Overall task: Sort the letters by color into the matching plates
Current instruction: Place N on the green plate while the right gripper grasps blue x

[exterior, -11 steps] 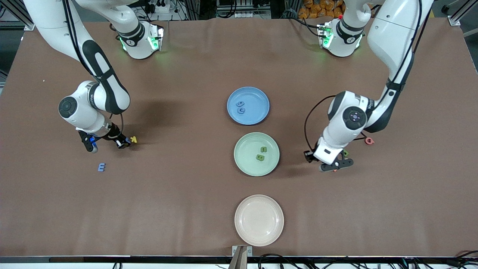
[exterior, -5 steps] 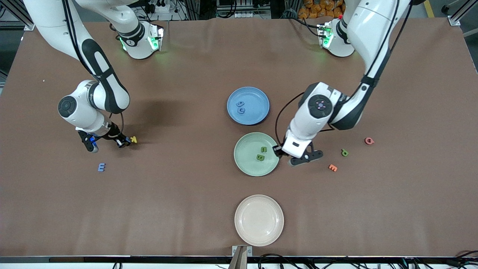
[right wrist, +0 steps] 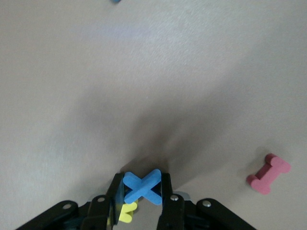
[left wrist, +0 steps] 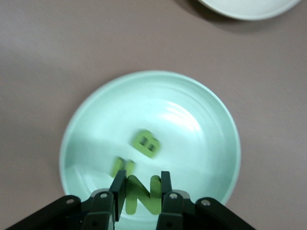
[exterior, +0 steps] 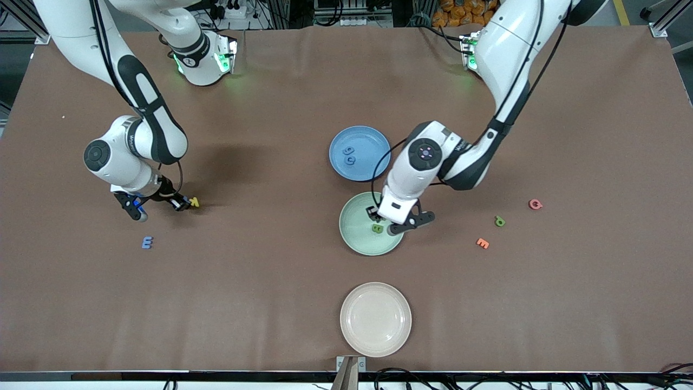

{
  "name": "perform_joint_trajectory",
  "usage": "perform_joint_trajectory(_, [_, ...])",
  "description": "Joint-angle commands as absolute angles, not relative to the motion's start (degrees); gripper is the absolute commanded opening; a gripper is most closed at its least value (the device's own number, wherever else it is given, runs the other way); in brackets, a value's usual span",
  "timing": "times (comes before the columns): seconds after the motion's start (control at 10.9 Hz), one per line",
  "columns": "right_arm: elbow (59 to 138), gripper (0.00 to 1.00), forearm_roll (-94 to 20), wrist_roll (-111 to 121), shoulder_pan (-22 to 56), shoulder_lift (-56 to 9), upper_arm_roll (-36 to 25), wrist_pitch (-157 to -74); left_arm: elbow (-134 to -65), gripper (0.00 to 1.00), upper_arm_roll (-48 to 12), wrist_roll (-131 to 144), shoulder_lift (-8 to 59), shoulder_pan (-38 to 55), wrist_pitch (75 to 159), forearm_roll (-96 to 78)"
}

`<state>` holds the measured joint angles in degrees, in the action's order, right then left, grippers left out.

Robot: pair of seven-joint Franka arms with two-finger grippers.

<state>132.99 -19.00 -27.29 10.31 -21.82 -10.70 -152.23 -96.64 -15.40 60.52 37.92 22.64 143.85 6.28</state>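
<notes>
My left gripper hangs over the pale green plate, shut on a green letter N. On that plate lie a green B and another green letter. The blue plate holds two blue letters. Low over the table toward the right arm's end, my right gripper is shut on a blue X. A blue E lies nearer the front camera than that gripper. A green letter lies toward the left arm's end.
A yellow letter lies right beside the right gripper, and a pink piece rests close by. An orange E and a pink letter lie near the loose green letter. A beige plate stands nearest the front camera.
The left arm swung from the left arm's end of the table to over the green plate, carrying the N. The right gripper stayed in place and closed on the blue X.
</notes>
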Motion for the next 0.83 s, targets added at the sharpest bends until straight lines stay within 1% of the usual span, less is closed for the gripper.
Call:
perform_joint_trajectory(0.0, [133.25,0.31,-18.99,-19.61,9.58,-16.88,-10.72,-147.49,-92.73,0.0,-14.5,65.29,40.95,26.44,143.26,7.21])
perform_joint_trajectory(0.18, [132.1,0.31,-15.49,-19.86,9.67,-16.0,-10.72,-145.21,-90.8,0.0,-14.41,69.84,43.49,28.81,144.48,7.21])
perform_joint_trajectory(0.28, [131.84,0.31,-14.6,-20.04,10.28,-15.47,-10.64,-144.5,-89.75,0.05,-13.72,71.35,44.55,29.61,145.01,7.21])
perform_joint_trajectory(0.37, [131.75,0.3,-12.5,-19.95,10.63,-15.21,-10.46,-144.32,-89.3,0.27,-13.54,71.45,44.91,29.97,145.02,7.21])
perform_joint_trajectory(0.46, [131.49,0.27,-9.96,-20.04,11.33,-15.21,-10.28,-143.97,-89.3,0.99,-13.45,71.63,44.91,29.97,145.02,7.21])
perform_joint_trajectory(0.55, [131.31,0.26,-8.37,-20.04,12.64,-15.12,-9.94,-143.18,-89.3,1.0,-13.45,72.15,44.83,29.88,145.02,7.21])
perform_joint_trajectory(0.74, [130.17,0.28,-1.97,-20.13,13.62,-14.68,-6.44,-140.73,-89.3,1.0,-13.45,71.99,44.39,29.27,145.02,7.29])
